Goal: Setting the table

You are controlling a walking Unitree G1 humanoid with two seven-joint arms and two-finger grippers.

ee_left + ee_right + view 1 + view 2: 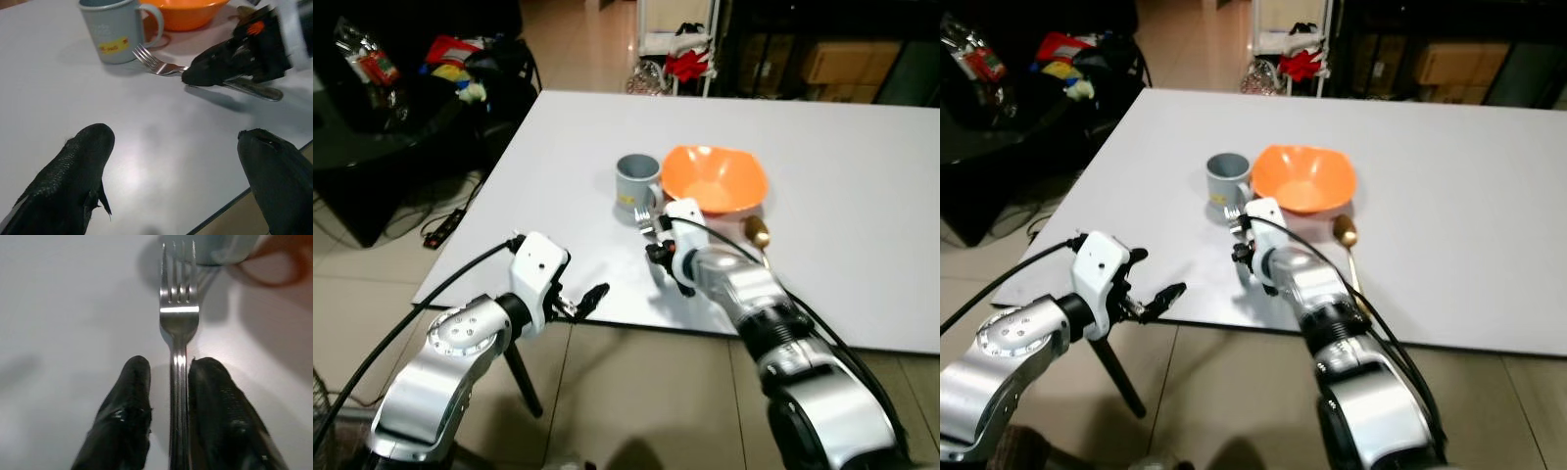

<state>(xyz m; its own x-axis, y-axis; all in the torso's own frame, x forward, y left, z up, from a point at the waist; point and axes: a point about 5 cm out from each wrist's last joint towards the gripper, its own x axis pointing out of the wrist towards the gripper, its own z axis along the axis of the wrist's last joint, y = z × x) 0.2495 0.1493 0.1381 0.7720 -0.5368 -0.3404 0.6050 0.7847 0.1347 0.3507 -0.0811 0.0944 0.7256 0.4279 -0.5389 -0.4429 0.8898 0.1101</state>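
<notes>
Partly set: grey mug [637,186], orange bowl [716,179] and gold spoon [1349,246] sitting on white table [862,176]. Right hand [168,418] open around fork [179,328] beside mug, not yet laid. Left hand [176,176] hanging wide, idle.

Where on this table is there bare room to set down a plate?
Bare: the table's far side behind the bowl, and the near left corner by the open left end effector. Crowded: mug, bowl, spoon and the fork at the right end effector.
</notes>
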